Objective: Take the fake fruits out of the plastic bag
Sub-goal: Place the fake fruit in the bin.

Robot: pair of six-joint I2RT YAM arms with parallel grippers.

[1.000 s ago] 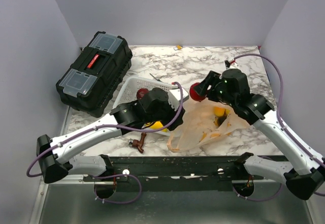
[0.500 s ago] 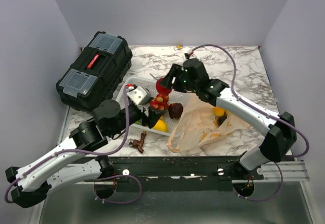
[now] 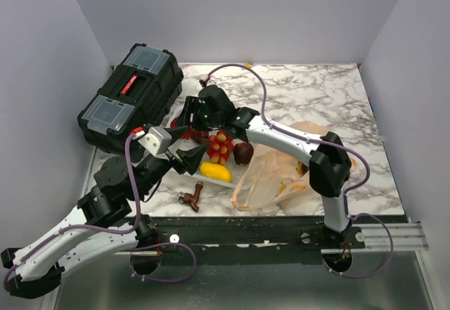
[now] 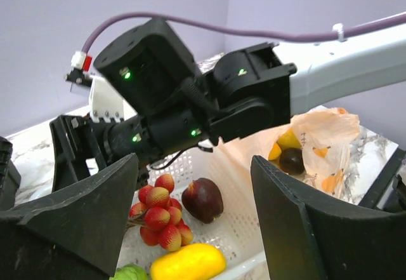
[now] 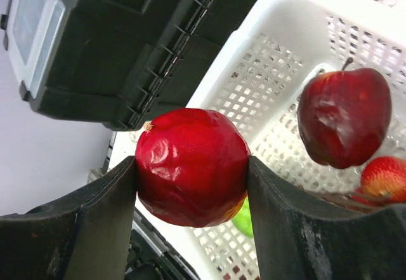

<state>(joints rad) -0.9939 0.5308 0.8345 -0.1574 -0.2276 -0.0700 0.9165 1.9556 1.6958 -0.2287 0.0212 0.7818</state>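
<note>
Overhead, a marble table (image 3: 316, 92) between lilac walls (image 3: 232, 15) carries a black toolbox (image 3: 130, 102), a white basket (image 3: 242, 171) and, just beside it, the bag (image 3: 271, 180). At the left wrist, the left gripper (image 4: 193, 197) gapes empty over basket fruits (image 4: 162, 220), and more fruits sit in the bag. At the right wrist, the right gripper (image 5: 191, 172) clamps a red fruit (image 5: 190, 159) above the basket.

White arm links (image 3: 281, 136), black joints (image 3: 329, 164), purple cables (image 4: 279, 37), green LEDs (image 4: 127, 74).
</note>
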